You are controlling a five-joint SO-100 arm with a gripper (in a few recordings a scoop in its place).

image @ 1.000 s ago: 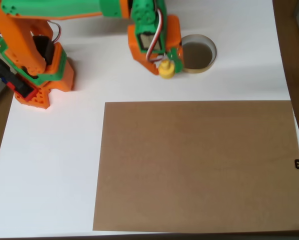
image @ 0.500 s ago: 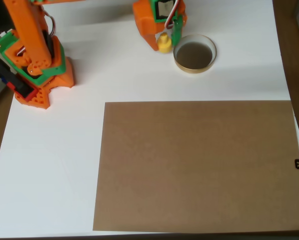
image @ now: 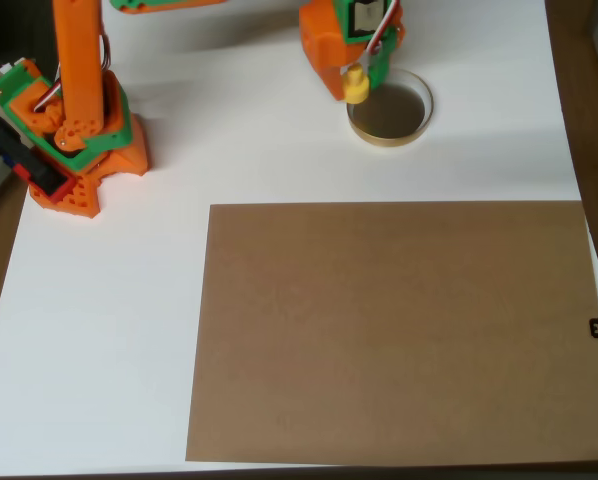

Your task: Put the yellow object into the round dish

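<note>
Overhead view: the yellow object (image: 355, 85), small and bright, was pinched in the gripper (image: 362, 78), the fingers pressed against its sides, so it appeared lifted off the table rather than resting on it. It sat over the round dish (image: 404, 133) at roughly the dish's 10 o'clock edge, overlapping the tan-gold rim but not yet centred over the dark glossy inside. The dish itself looked empty and lay at approx. 1 o'clock from the frame's centre. The orange-and-green arm (image: 79, 70) reached in from its base at approx. 10 o'clock, w/ the wrist section just above the dish at 12 o'clock from it. A large brown board (image: 399, 330) covered most of the white table (image: 99, 330) from the centre toward 5 o'clock, well apart from the dish. Progress, as a judgement: pickup and most of the carry looked done; what was left was a short shift toward the dish's centre, a lowering, and the release.
</note>
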